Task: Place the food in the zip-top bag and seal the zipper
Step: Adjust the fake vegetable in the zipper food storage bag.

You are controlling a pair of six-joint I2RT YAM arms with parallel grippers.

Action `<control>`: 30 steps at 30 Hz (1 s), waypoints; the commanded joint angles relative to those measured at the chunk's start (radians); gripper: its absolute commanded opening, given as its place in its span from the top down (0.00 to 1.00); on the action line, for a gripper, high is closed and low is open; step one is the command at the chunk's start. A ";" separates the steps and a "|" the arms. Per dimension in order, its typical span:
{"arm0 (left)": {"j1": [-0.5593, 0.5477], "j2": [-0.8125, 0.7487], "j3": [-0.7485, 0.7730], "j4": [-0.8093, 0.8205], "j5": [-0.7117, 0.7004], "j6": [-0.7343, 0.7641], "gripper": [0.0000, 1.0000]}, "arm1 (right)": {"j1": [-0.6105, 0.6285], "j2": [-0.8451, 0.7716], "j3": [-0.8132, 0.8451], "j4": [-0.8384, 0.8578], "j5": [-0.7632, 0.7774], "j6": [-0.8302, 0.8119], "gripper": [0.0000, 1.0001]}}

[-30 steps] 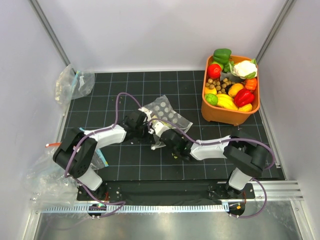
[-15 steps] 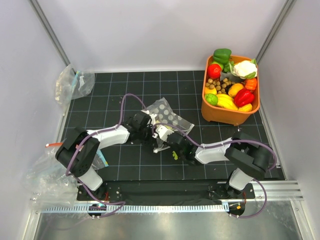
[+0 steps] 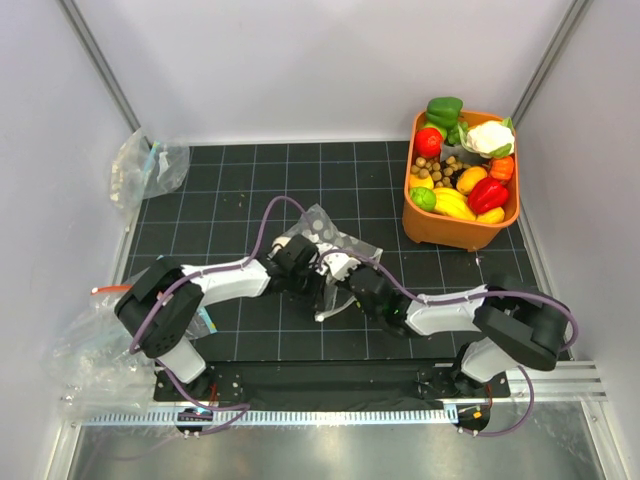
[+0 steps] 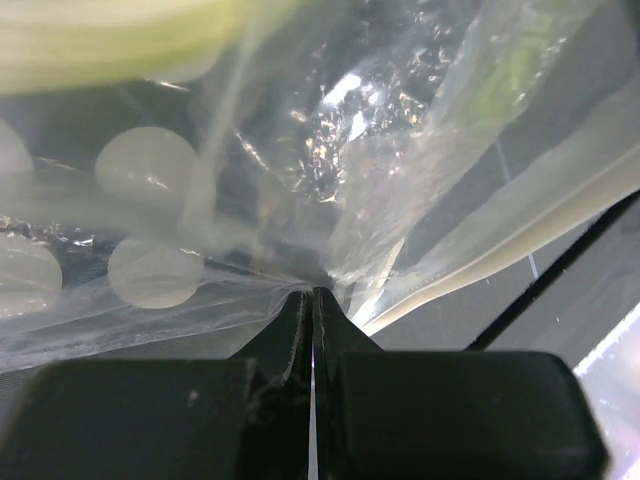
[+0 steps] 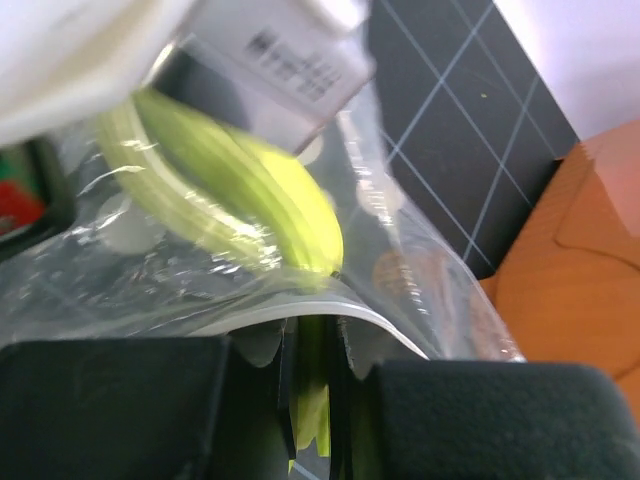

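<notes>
The zip-top bag (image 3: 338, 232), clear with white dots, lies crumpled mid-mat between both arms. My left gripper (image 4: 312, 292) is shut on a fold of its film, just beside the pale zipper (image 4: 500, 255). Behind the film a blurred stretch of the celery stalk (image 4: 110, 40) shows. My right gripper (image 5: 312, 340) is shut on the stalk's leafy end. The celery (image 5: 240, 200) runs up from the jaws under the plastic, and the zipper (image 5: 300, 305) arches across the jaw tips. A red patch (image 5: 18, 205) shows at the left edge; I cannot tell what it is.
An orange basket (image 3: 430, 232) of toy produce stands at the back right, close to the bag. Other clear bags lie at the back left (image 3: 145, 165) and near left (image 3: 90, 350). The walls close in on both sides.
The left gripper has shifted right and nearer with the bag, whose lower edge now hangs closer to me. The right arm's elbow has swung out to the right.
</notes>
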 commanded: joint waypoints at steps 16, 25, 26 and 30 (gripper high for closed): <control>-0.063 -0.005 0.026 -0.001 0.124 0.047 1.00 | -0.029 -0.118 -0.067 0.249 0.054 0.416 0.99; -0.082 0.004 0.035 0.007 0.135 0.055 1.00 | -0.029 -0.173 0.027 -0.005 0.126 0.872 0.99; -0.085 0.005 0.036 0.008 0.138 0.055 1.00 | -0.029 -0.174 0.025 -0.005 0.141 0.904 0.99; -0.093 0.007 0.038 0.013 0.147 0.058 1.00 | -0.029 -0.155 0.104 -0.157 0.204 1.131 0.99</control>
